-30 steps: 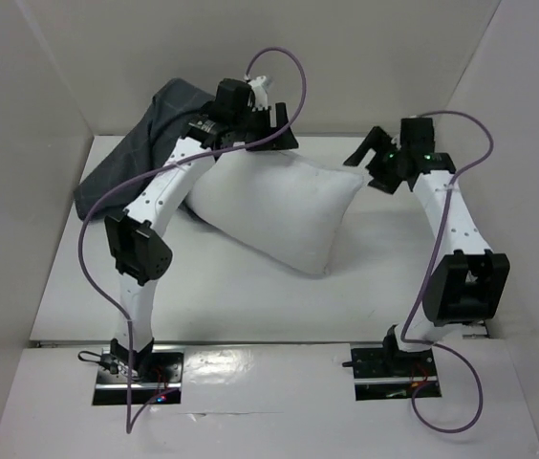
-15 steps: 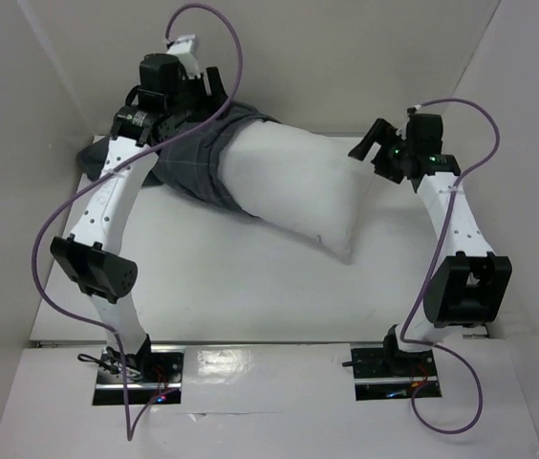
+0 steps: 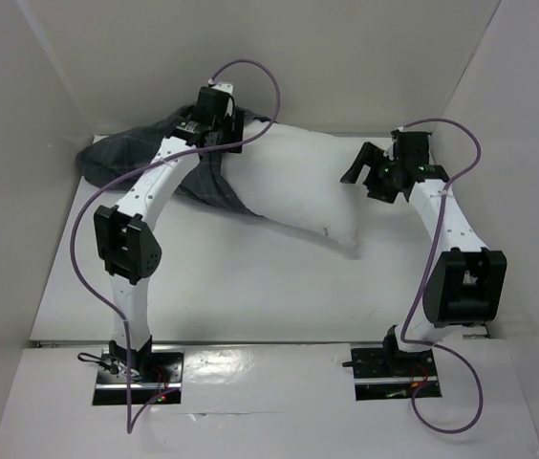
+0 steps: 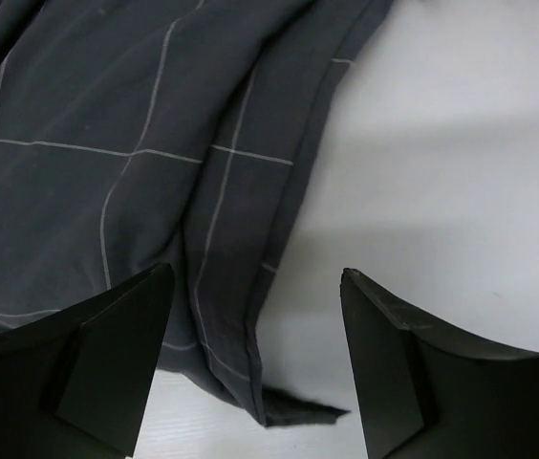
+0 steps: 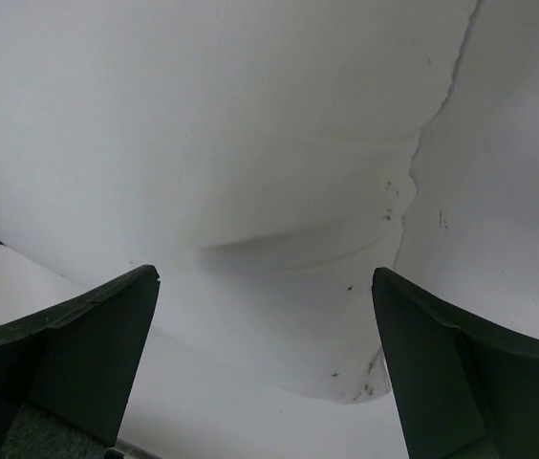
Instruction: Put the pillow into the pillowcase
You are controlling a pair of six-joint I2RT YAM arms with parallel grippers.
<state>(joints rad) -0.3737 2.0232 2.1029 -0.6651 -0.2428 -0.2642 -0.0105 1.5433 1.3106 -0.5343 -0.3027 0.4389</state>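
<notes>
A white table [image 3: 203, 277], walled on three sides by pale panels, is being shown from above. Across its far half a plump white pillow [image 3: 303, 186] is being laid slantwise, its right corner pointing toward the near side. The pillow's left end is being covered by the edge of the dark grey pillowcase [image 3: 126, 158], marked with a thin light grid, and the rest of the case is being left bunched against the far left wall. It cannot be told whether the pillow end is inside the case or only under it. The left arm [image 3: 150, 191] is being reached over the case to where cloth and pillow meet. The right arm [image 3: 446, 215] is being held just beside the pillow's right end. In the left wrist view the left gripper [image 4: 255, 287] is being held wide open over the case's folded hem, with nothing gripped. In the right wrist view the right gripper [image 5: 265, 287] is likewise being held spread wide and empty above the pillow's corner, where small dark specks [image 5: 386, 215] are being shown along the seam.
</notes>
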